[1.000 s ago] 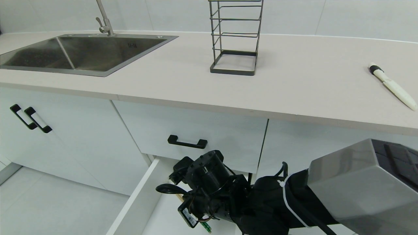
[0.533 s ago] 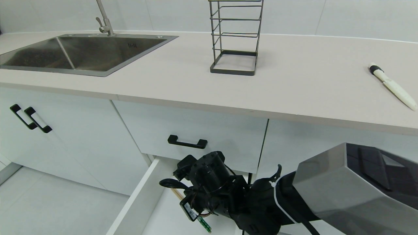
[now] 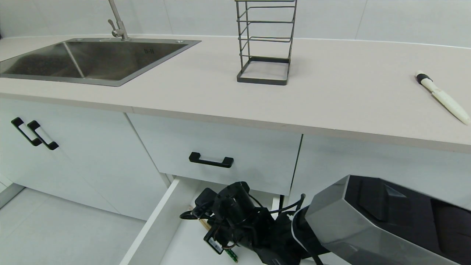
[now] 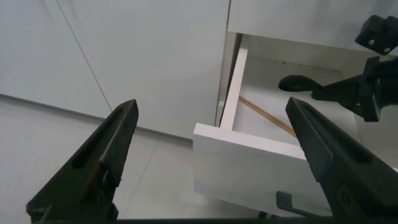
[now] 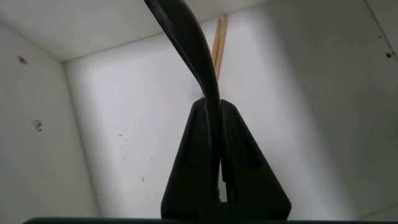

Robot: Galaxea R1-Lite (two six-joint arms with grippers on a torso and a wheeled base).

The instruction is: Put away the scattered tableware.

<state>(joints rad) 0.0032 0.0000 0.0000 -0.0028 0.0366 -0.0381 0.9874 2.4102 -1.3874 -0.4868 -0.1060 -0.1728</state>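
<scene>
right claw (image 5: pixel 219 112) is seen clamped on the handle of a black spoon (image 5: pixel 186 43), its two fingers pressed together around it. the spoon is held inside the open drawer (image 3: pixel 158 224), over the white drawer bottom, with its bowl turned toward the drawer's left wall; whether it touches the bottom cannot be told. a pair of wooden chopsticks (image 5: pixel 219 37) is laid on the drawer bottom just beyond the spoon, close to the left wall. left claw (image 4: pixel 210 106) is held with its fingers wide apart and nothing between them, outside the drawer and off its left side, turned toward it. above the open drawer, a shut drawer front with a black handle (image 3: pixel 211 160) is seen under the counter (image 3: pixel 331 103). on the counter, a white utensil (image 3: pixel 443 98) with a black band is laid flat near the right end, well apart from an upright wire rack (image 3: pixel 265 44). a steel sink (image 3: pixel 110 62) with a tap (image 3: pixel 117 22) is set into the counter at the left.
</scene>
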